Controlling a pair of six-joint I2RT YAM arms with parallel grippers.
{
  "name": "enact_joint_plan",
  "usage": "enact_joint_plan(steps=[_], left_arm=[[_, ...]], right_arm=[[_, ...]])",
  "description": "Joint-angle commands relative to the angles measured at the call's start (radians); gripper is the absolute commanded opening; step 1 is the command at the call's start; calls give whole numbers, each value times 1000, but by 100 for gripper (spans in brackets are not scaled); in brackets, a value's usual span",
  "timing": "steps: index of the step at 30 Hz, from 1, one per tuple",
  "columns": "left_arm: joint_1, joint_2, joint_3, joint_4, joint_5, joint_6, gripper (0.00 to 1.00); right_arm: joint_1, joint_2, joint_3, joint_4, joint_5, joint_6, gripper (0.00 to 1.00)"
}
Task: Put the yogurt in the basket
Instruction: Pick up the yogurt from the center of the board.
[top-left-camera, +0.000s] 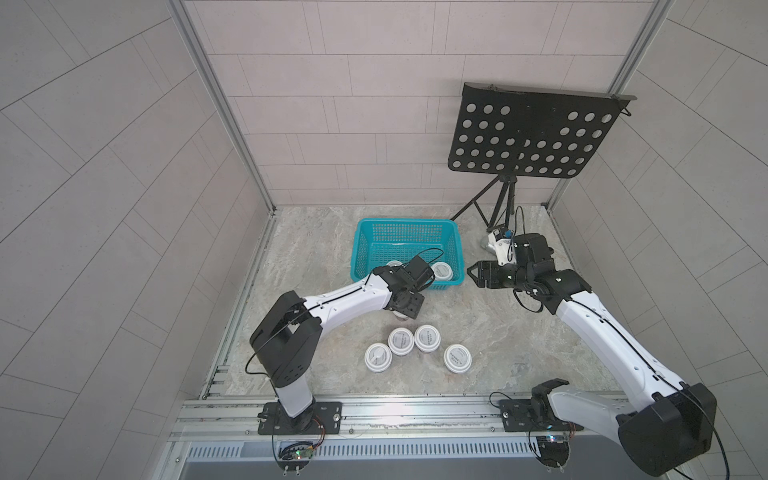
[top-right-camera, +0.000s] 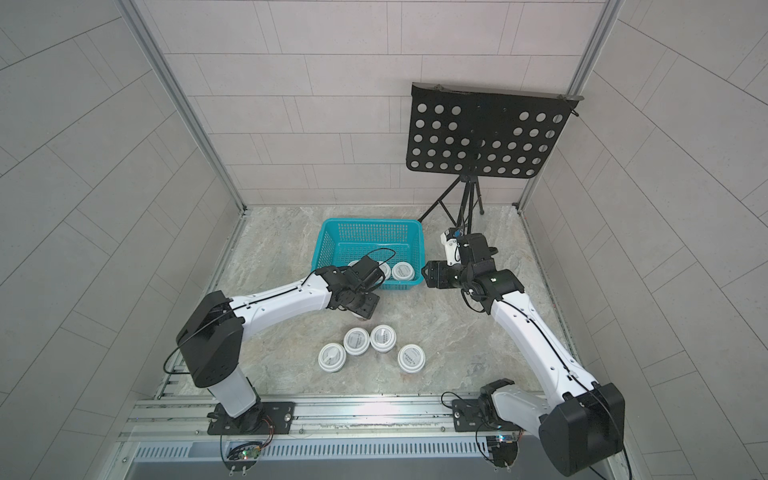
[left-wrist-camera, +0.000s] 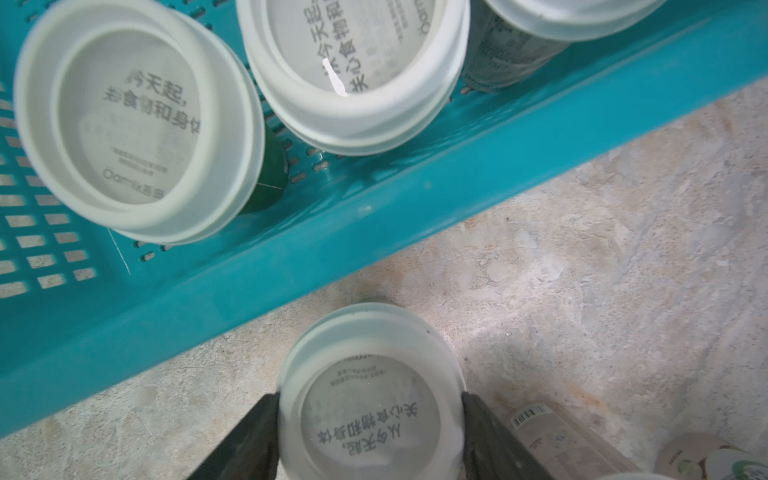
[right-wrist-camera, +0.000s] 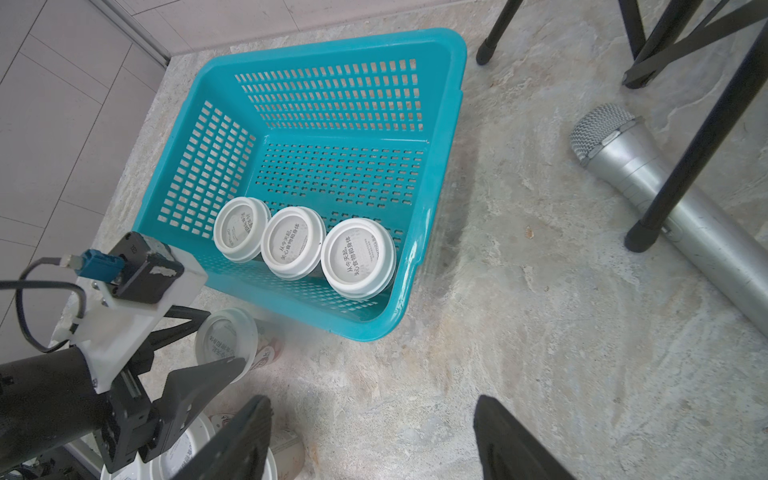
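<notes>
Now the fourth pick-up looks to be in hand; the left pincer (left-wrist-camera: 370, 401) has its fingers against both sides of a yogurt cup (left-wrist-camera: 370, 386), just outside the near wall of the basket (top-left-camera: 405, 221); three cups (right-wrist-camera: 291, 243) stand inside along that wall; the right pincer (right-wrist-camera: 374, 440) hangs wide and empty beside the basket; four more cups (top-left-camera: 427, 338) wait on the bench (top-left-camera: 498, 340). The next move probably calls for lifting clear of the rim, then releasing inside the basket.

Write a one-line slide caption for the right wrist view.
Three yogurt cups line up in the basket; outside it, the left tool grips a fourth cup.
</notes>
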Motion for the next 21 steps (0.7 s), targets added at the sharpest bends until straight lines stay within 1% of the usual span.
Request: enact_joint_plan(steps=[1, 9, 21], left_arm=[[-2, -31, -20, -48, 6, 1, 69], [-1, -82, 24, -106, 38, 10, 69], [12, -138, 142, -218, 43, 48, 69]], right_arm=[[-3, 0, -10, 5, 0, 6, 81], [-2, 0, -13, 3, -3, 6, 81], [-3, 0, -16, 4, -6, 7, 81]])
